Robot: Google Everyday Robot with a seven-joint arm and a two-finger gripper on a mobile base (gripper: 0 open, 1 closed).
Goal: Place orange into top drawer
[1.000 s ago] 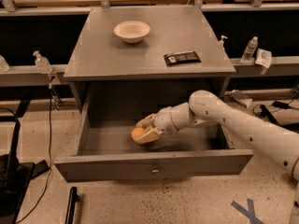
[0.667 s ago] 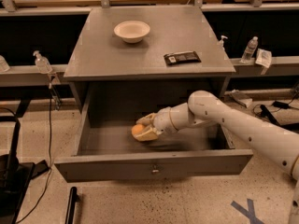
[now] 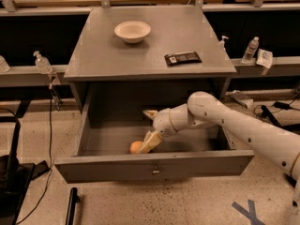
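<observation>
The top drawer of the grey cabinet is pulled out, and its front panel has a small keyhole at the centre. The orange lies on the drawer floor near the front panel, left of centre. My gripper is inside the drawer, just right of the orange. Its fingers are spread open: one finger points up and left, and the other reaches down beside the orange, touching or nearly touching it. The white arm comes in from the right over the drawer's side.
A cream-white bowl and a flat black packet lie on the cabinet top. Bottles stand on ledges at the left and right. Cables and dark gear lie on the floor at left.
The gripper was shut on the orange above the drawer floor. Its fingers have now spread apart, and the orange rests on the drawer floor beside the lower finger.
</observation>
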